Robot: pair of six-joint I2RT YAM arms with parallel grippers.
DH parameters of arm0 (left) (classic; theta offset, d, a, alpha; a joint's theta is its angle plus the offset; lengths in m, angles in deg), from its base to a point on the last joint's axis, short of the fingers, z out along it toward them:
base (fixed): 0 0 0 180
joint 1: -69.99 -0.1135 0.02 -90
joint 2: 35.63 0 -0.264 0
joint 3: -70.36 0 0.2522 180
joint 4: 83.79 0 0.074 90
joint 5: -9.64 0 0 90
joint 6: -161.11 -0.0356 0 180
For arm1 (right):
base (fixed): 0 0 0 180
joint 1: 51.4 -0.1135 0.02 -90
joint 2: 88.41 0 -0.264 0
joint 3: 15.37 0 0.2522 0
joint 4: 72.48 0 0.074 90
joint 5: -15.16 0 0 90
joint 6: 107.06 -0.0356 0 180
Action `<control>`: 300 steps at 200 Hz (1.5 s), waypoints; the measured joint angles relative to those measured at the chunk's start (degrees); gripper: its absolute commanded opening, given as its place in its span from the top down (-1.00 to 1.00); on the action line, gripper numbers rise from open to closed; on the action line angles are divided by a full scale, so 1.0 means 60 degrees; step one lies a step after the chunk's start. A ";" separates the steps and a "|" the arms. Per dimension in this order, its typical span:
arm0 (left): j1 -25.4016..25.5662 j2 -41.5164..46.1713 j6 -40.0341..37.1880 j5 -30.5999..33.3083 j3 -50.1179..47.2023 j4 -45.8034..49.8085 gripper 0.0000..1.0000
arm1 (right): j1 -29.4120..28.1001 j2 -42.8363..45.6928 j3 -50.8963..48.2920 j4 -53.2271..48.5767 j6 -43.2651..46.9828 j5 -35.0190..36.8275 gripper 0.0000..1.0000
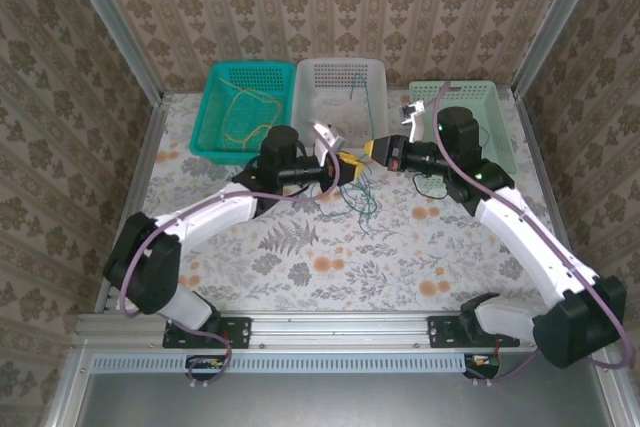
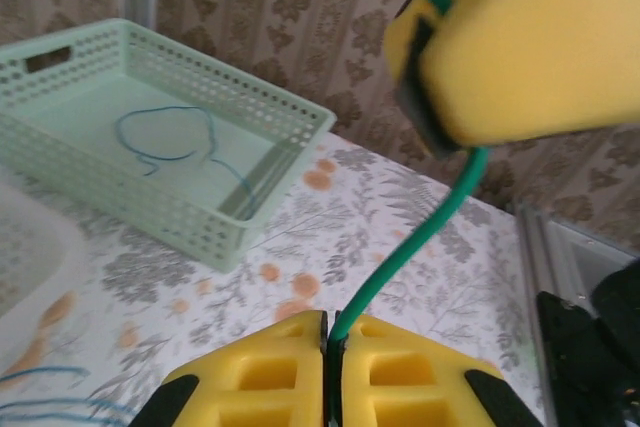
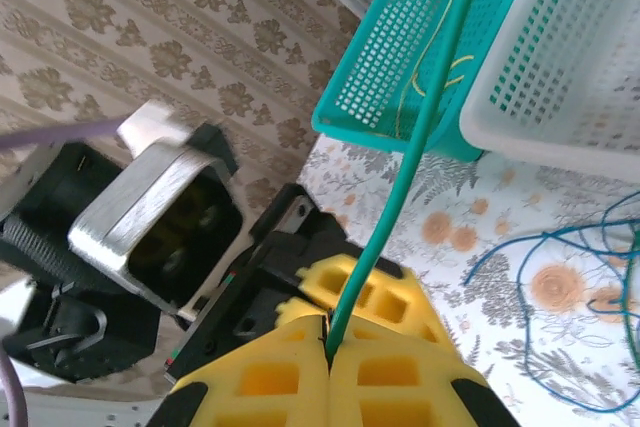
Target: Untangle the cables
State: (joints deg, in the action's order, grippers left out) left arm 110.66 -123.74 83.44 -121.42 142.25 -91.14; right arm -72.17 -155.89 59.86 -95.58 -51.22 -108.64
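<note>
Span of green cable held between two pincers, just in front of the white basket. Left pincer: pads together, clamped on the green cable, which leaves the seam between them and runs straight to the other pincer. Right pincer: pads likewise together, clamped on the same strand, a little nearer the white basket. The two grips sit close, almost touching in the overhead view, so the span between them is short and shows only a slight bend. Its long axis runs across the front of the white basket, left to right.

Below the left pincer, farther from the white basket, the tangle of green and blue strands lies loose on the surface. The left pincer is the nearer of the two to it. Yellow cables lie in the teal basket, left of the white basket. A blue cable lies in the mint basket, right of the white basket.

Judgement: the coming move turns on that axis. Drawing the pincers apart along it would probably feed the green cable out of the tangle from the left pincer's side. A pull across the axis would more likely drag the tangle along whole.
</note>
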 measured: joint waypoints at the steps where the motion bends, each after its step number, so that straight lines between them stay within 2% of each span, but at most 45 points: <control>1: 0.0004 -0.0015 0.0018 -0.0018 0.0015 0.0000 0.85 | -0.0022 0.0018 0.0000 -0.0015 0.0018 0.0040 1.00; 42: 0.0044 -0.0772 0.1399 -0.1122 0.0240 -0.0798 0.86 | -0.1166 0.0393 -0.0171 -0.0204 0.1559 0.2306 1.00; 82: 0.0040 -0.1290 0.2677 -0.1705 0.0211 -0.1603 0.87 | -0.1621 0.0437 -0.0364 -0.0186 0.2608 0.3617 1.00; 91: 0.0044 -0.1355 0.2965 -0.1807 0.0189 -0.1865 0.81 | -0.1665 0.0484 -0.0375 -0.0186 0.2812 0.3785 1.00; 113: 0.0040 -0.1468 0.3428 -0.1916 0.0178 -0.2313 0.39 | -0.1687 0.0554 -0.0379 -0.0193 0.3206 0.3850 1.00; 123: 0.0036 -0.1468 0.3599 -0.1847 0.0164 -0.2401 -0.14 | -0.1690 0.0546 -0.0379 -0.0219 0.3304 0.3807 1.00; 138: 0.0007 -0.1395 0.3563 -0.1599 0.0084 -0.2371 -0.42 | -0.1566 0.0539 -0.0379 -0.0295 0.3388 0.3639 1.00; 145: -0.0022 -0.1293 0.3497 -0.1428 -0.0011 -0.2240 -0.64 | -0.1428 0.0528 -0.0379 -0.0335 0.3384 0.3479 1.00; 171: -0.0229 -0.0353 0.2725 -0.0361 -0.0200 -0.0590 -0.84 | -0.0659 0.0441 -0.0401 -0.0503 0.3235 0.2845 1.00; 200: -0.0637 0.1002 0.1960 0.0692 -0.0189 0.0958 -0.89 | -0.0291 0.0430 -0.0433 -0.0776 0.3166 0.2481 1.00; 236: -0.1446 0.1821 0.1759 0.1672 -0.0186 0.1625 -0.88 | -0.0270 0.0426 -0.0517 -0.0907 0.3191 0.1665 1.00; 271: -0.2167 0.1836 0.0951 0.2055 0.0106 0.2517 -0.82 | -0.0259 0.0219 -0.0372 -0.1523 0.3472 0.0663 1.00; 300: -0.2357 0.1679 0.0350 0.1712 0.0674 0.2805 -0.75 | -0.0259 -0.0029 -0.0244 -0.1800 0.3534 -0.0040 1.00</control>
State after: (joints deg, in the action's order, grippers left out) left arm 96.51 -113.67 85.54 -111.14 146.30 -74.31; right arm -73.72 -156.07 58.40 -106.38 -30.01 -108.89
